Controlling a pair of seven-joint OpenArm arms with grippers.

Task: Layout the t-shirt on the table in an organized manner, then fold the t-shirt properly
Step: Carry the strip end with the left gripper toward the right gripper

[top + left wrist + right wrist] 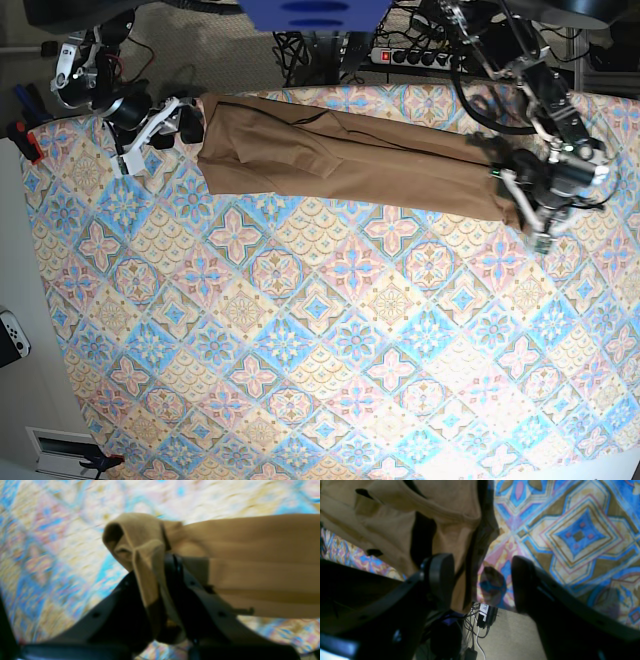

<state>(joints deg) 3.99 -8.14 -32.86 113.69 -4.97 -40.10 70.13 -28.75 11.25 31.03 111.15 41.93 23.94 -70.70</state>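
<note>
Clearly the t-shirt [340, 160] is stretched into a long narrow band along the far edge of the table [300, 340], folded lengthwise in flat layers, so the folding looks under way. One end is pinched in the left gripper [162, 562], whose fingers are clamped tight on a twisted wad of tan cloth that wraps over their tips. The other end lies just beside the right gripper [480, 580], whose fingers [440, 577] stand apart with nothing between them; the cloth edge hangs behind the near finger, and patterned table shows through the gap. The main risk, as I judge it, is that a pull from the left side alone drags the whole band sideways, or off the far edge, since the opposite end is unheld. The small wadded pinch could also slip free under tension, or keep the fabric twisted. Cables [475, 630] lie on the floor below the table edge, where a fallen end might land.
</note>
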